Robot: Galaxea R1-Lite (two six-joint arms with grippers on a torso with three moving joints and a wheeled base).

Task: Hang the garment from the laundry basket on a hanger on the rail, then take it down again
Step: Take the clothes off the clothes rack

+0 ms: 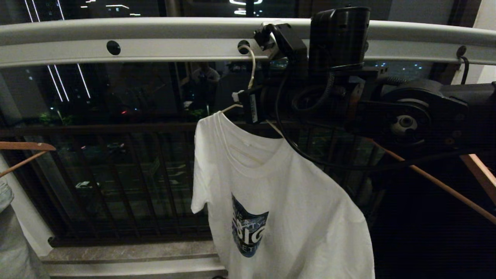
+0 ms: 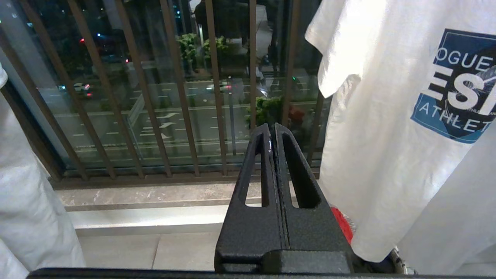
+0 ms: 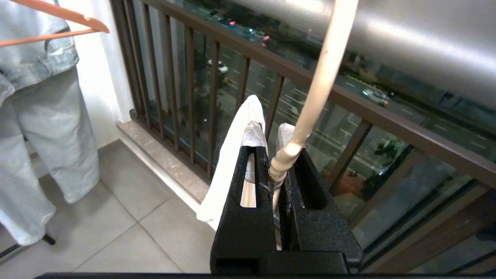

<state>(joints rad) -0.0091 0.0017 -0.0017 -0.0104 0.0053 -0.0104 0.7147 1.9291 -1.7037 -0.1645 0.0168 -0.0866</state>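
The white T-shirt garment (image 1: 279, 186) with a blue chest print hangs on the thin white wire hanger (image 1: 252, 66). The hanger's hook sits in a round hole of the pale grey rail (image 1: 174, 42). My right gripper (image 1: 242, 104) is just under the rail, shut on the hanger's twisted neck (image 3: 277, 166). In the right wrist view the wire rises from my right gripper (image 3: 270, 135) toward the rail (image 3: 387, 35), and a fold of the garment (image 3: 232, 155) drapes beside one finger. My left gripper (image 2: 273, 130) is shut and empty, low beside the garment (image 2: 387, 116). The laundry basket is hidden.
The dark balcony railing (image 1: 116, 128) and a stone sill (image 1: 128, 252) lie behind the rail. Brown wooden hangers hang at the left (image 1: 23, 147) and right (image 1: 445, 186). A pale denim garment (image 3: 46, 97) hangs at the left. Something red (image 2: 343, 224) peeks from under the T-shirt's hem.
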